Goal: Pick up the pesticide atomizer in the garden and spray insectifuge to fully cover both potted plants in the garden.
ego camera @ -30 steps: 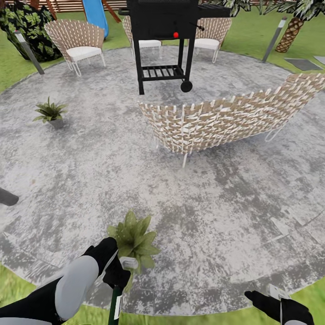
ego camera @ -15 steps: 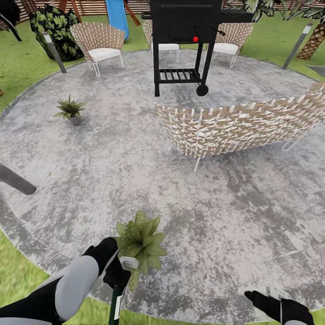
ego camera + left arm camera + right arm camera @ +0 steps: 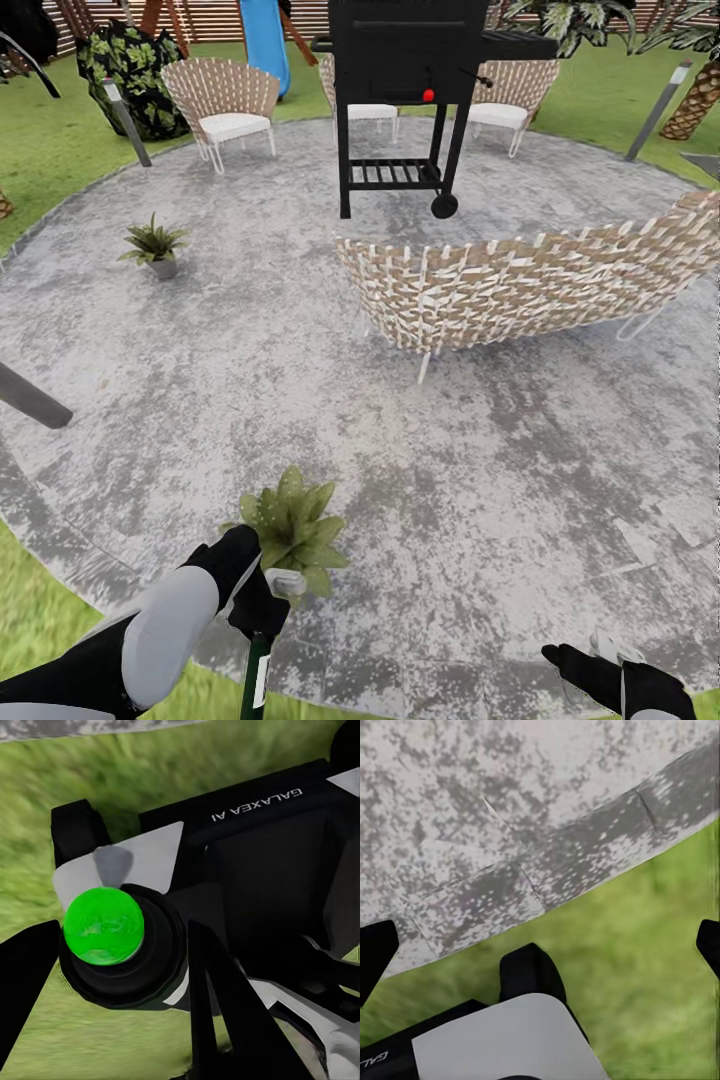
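My left gripper point(image 3: 260, 610) is shut on the pesticide atomizer point(image 3: 256, 675), a dark green bottle with a whitish label, at the bottom left of the head view. Its grey nozzle head point(image 3: 286, 583) sits right at the leaves of the near potted plant point(image 3: 290, 525). In the left wrist view the atomizer's bright green round end point(image 3: 103, 926) sits between the black fingers. The second potted plant point(image 3: 153, 243), in a little grey pot, stands far off at the patio's left. My right gripper point(image 3: 600, 662) is open and holds nothing; its fingertips point(image 3: 375, 952) stand wide apart over the patio edge.
A long wicker sofa point(image 3: 520, 285) crosses the middle of the round stone patio point(image 3: 480, 470). Behind it stand a black grill point(image 3: 395, 60), wicker chairs point(image 3: 225, 100) and grey bollard lamps point(image 3: 125, 120). A dark post point(image 3: 30, 400) juts in at left. Lawn point(image 3: 40, 620) rings the patio.
The whole picture has shifted, so the camera has moved: the garden slid right, then slightly back left. Both arms keep the same pose, and the atomizer stays in my left gripper.
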### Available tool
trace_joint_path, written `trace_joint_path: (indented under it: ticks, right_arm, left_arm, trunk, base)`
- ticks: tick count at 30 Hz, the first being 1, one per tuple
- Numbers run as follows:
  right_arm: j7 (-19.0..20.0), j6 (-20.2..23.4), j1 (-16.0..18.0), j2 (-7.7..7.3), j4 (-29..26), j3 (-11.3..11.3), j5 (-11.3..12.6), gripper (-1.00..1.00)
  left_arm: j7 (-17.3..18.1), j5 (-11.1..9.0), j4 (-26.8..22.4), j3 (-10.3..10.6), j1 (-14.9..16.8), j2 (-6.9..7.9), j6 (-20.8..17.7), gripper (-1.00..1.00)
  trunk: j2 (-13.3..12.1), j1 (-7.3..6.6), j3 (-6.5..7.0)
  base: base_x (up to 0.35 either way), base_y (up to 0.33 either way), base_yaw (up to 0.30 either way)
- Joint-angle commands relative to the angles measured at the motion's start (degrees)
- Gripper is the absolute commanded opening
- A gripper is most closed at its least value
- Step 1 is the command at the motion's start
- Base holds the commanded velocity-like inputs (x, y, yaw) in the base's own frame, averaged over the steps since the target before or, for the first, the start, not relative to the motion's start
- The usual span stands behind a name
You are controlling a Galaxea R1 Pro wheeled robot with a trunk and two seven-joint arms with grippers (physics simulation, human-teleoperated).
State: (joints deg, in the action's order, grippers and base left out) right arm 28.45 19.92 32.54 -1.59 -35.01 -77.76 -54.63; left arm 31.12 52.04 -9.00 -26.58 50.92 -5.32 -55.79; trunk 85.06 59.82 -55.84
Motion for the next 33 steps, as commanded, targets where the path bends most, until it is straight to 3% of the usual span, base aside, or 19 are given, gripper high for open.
trace_joint_path:
  ticks: [1, 9, 21, 33]
  right_arm:
    - [0.5, 0.0, 0.1, 0.01, -0.1, -0.3, -0.5, 1.00]
    - [0.4, 0.0, 0.1, 0.01, -0.1, -0.3, -0.5, 1.00]
    - [0.4, 0.0, 0.1, 0.01, -0.1, -0.4, -0.5, 1.00]
    - [0.5, 0.0, 0.1, 0.08, -0.3, -0.1, -0.5, 1.00]
  left_arm:
    - [0.4, 0.6, -0.1, -0.3, 0.0, -0.04, -0.3, -1.00]
    - [0.4, 0.6, -0.1, -0.2, 0.0, -0.04, -0.3, -1.00]
    - [0.4, 0.6, -0.1, -0.1, 0.0, -0.04, -0.3, -1.00]
    - [0.4, 0.5, 0.1, -0.1, 0.0, -0.13, -0.2, -1.00]
  trunk:
    - [0.0, 0.01, -0.04]
    - [0.0, 0.01, -0.34]
    - [0.0, 0.01, -0.81]
    - [0.0, 0.01, -0.85]
  base:
    - [0.133, -0.315, 0.020]
    - [0.220, -0.262, 0.177]
    - [0.023, -0.020, 0.216]
    - [0.000, -0.095, 0.018]
